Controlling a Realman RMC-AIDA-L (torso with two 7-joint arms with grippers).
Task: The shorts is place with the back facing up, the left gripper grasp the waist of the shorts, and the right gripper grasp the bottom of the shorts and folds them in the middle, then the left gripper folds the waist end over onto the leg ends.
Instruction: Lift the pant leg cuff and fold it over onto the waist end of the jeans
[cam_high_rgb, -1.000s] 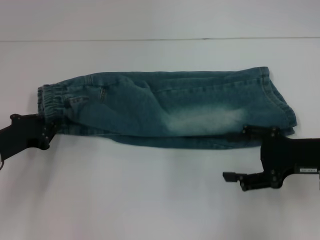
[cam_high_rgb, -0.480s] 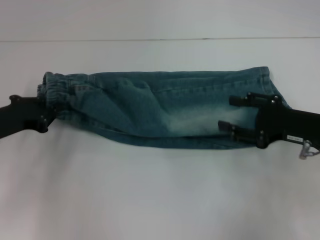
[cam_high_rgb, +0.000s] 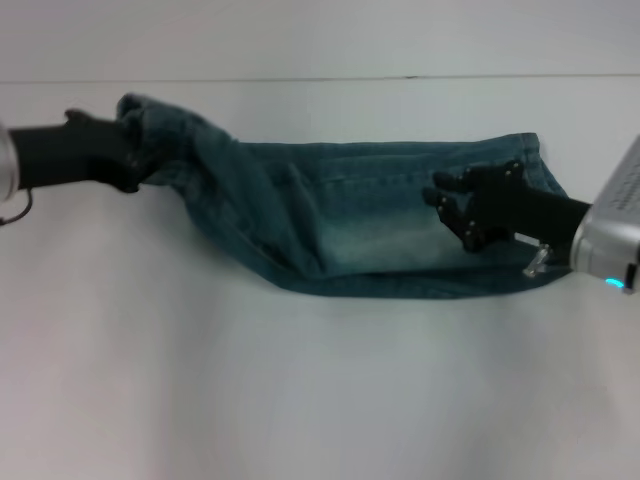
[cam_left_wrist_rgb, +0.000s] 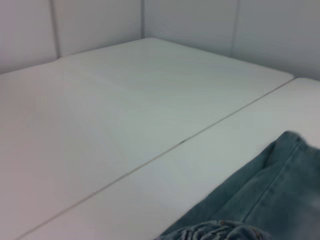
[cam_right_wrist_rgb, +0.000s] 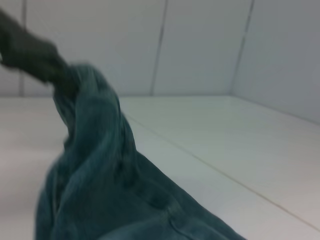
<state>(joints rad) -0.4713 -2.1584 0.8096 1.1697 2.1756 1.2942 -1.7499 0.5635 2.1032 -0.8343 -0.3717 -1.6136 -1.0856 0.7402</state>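
One shorts (cam_high_rgb: 340, 220), two claws, left claw (cam_high_rgb: 128, 150) lifting waist

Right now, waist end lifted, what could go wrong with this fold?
1. The left hand holds only a bunched bit of the waist of the shorts; it could slip mid-swing.
2. The right hand hovers over the legs, where the waist should land; the fabric may drape over it.

Text: none can be read in any view.
Shorts (cam_high_rgb: 370, 225): plain blue denim, no legible label or brand.
Table (cam_high_rgb: 320, 400): bare white, no markings.
Right arm (cam_high_rgb: 610, 240): small blue light, no readable lettering.
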